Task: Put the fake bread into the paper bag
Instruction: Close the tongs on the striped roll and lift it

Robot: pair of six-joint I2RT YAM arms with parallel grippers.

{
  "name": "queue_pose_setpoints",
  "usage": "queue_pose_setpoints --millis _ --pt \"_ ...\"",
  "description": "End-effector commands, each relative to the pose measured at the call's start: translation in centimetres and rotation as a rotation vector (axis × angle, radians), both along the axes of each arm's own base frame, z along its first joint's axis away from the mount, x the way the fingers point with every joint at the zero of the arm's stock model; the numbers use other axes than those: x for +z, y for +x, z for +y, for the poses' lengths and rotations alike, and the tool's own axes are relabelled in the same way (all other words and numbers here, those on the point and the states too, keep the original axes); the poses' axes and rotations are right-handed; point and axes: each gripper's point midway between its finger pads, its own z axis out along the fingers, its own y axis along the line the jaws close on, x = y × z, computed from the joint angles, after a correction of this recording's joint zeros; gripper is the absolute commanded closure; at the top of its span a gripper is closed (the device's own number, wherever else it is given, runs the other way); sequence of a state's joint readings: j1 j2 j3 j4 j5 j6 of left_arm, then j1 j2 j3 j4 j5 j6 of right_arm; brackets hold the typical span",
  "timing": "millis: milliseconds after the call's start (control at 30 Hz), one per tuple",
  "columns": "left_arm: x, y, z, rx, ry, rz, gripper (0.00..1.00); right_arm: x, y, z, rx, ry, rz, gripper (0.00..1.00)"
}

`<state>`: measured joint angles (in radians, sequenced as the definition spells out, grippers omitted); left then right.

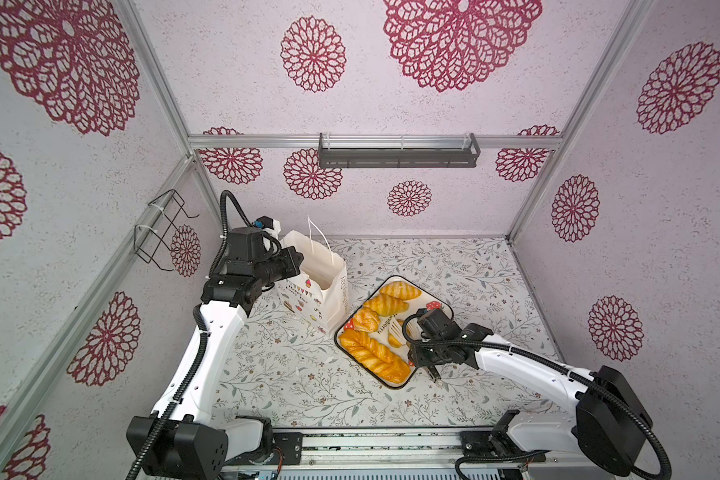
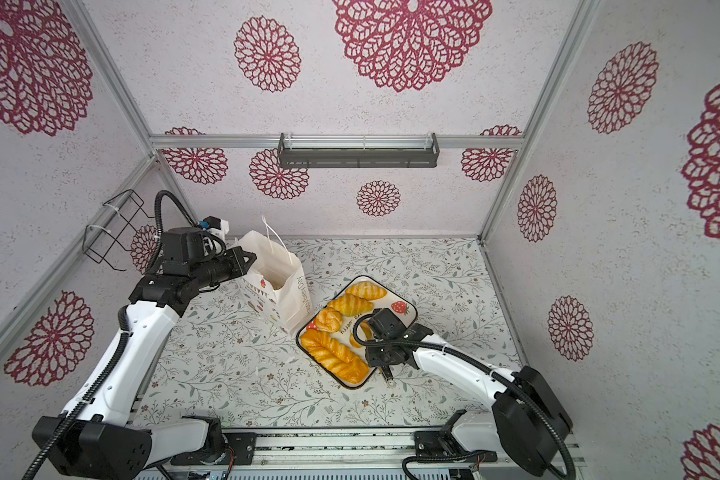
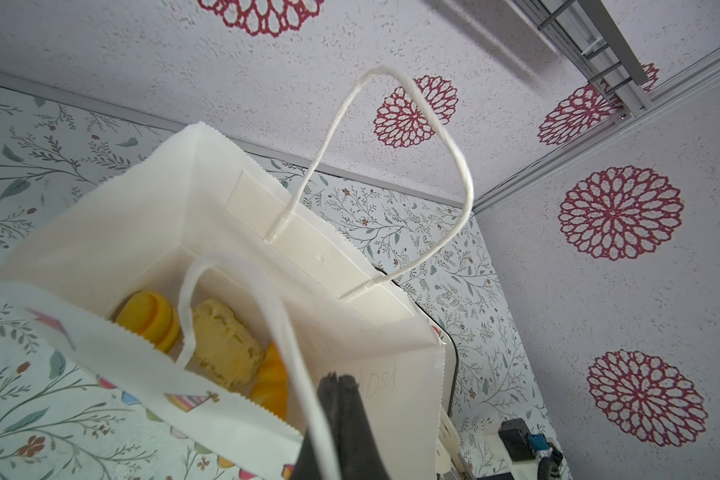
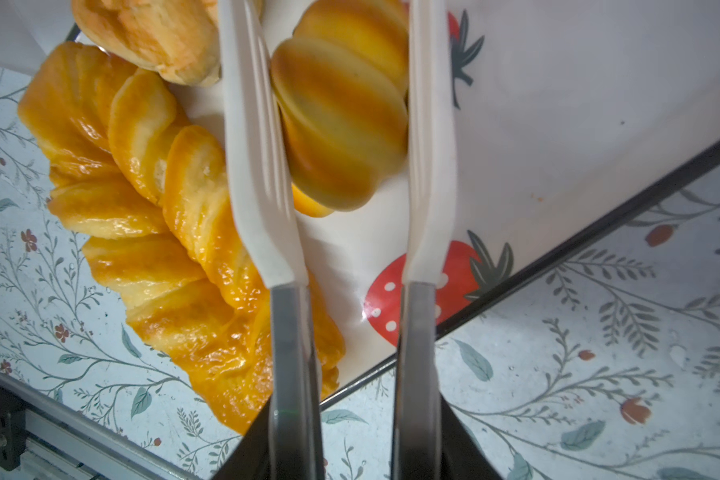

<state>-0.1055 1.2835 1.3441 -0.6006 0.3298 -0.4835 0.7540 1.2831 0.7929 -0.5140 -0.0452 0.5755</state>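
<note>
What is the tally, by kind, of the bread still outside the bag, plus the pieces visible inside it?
Croissants: 2
Plaited loaf: 1
Small rolls: 2
Pieces seen in bag: 3
Total: 8

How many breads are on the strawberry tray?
5. One croissant at the far end, another croissant beside it, a round roll by the paper bag, the plaited loaf along the near-left edge, a small roll between the tongs. More may be hidden.
</note>
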Motion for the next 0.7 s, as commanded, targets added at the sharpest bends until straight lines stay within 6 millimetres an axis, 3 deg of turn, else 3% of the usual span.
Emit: queue_pose_setpoints --millis 0,333,667 --pt "1.7 0.4 0.0 -0.003 -0.016 -0.043 1.00 3.1 1.4 0.2 -0.013 0.037 -0.094 0.70" --pt "2.0 0.3 0.1 -0.001 -0.022 -0.048 1.00 7.5 2.8 1.2 -0.007 0.104 -0.190 0.70" --pt "2.2 0.0 0.8 0.018 -0.027 -0.054 1.00 13.4 4.2 2.4 0.020 0.156 -0.294 0.70"
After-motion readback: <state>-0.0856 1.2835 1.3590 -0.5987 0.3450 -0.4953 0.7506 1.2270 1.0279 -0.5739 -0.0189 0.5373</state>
